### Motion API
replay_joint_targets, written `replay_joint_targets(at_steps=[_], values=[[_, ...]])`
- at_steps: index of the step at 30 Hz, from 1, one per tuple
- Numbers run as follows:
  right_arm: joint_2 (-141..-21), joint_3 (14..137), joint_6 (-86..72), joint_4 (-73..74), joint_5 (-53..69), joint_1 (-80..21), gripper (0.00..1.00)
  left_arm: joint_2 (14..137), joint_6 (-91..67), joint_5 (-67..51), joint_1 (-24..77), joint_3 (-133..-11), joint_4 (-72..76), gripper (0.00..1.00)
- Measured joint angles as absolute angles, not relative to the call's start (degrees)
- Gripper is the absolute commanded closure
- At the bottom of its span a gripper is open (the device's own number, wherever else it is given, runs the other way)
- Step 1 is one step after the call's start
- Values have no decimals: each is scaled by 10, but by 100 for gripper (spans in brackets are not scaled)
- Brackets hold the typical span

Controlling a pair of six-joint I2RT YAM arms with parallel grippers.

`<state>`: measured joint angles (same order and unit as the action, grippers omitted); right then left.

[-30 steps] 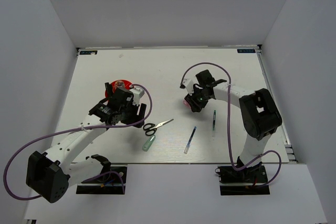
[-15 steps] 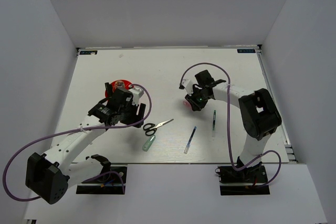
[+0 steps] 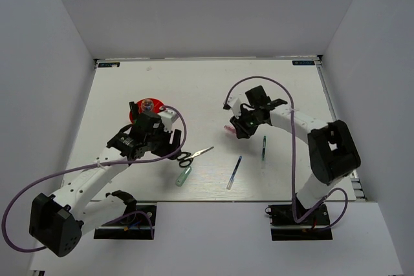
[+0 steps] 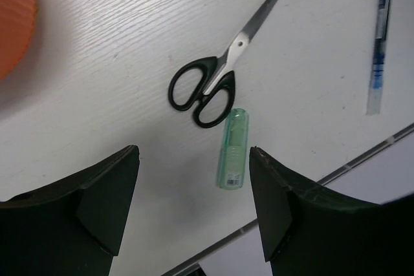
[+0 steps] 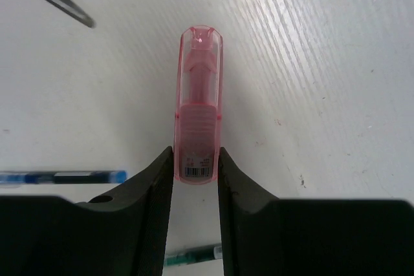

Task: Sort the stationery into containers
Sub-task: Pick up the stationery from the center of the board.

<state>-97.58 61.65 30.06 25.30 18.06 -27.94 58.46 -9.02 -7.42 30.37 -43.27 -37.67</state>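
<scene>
Pink marker [image 5: 198,101] juts lengthwise straight out between the right fingers [image 5: 152,185]

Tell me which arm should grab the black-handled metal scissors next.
Left. The left gripper is open and empty, with the black-handled metal scissors lying just ahead of it. The right gripper is shut on a translucent pink marker, so it is busy.
</scene>
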Motion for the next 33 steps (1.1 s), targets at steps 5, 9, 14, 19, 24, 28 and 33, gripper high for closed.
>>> replay_joint_targets(at_steps=[5,9,14,19,24,28,33], values=[[-888,609,286,270,240,-279,100,585,-120,-123,303,-420,-328,26],[-825,596,272,272,297,-281,100,604,-182,-167,302,-421,-277,29],[-766,571,261,273,345,-283,100,643,-291,-203,302,-429,-194,29],[-753,557,261,269,358,-285,100,683,-410,-235,302,-438,-94,30],[-753,547,262,269,357,-290,100,724,-487,-247,307,-451,-20,30],[-753,545,262,267,349,-297,100,752,-523,-250,318,-464,14,31],[-753,545,262,256,335,-305,100,766,-546,-252,329,-469,34,33]])
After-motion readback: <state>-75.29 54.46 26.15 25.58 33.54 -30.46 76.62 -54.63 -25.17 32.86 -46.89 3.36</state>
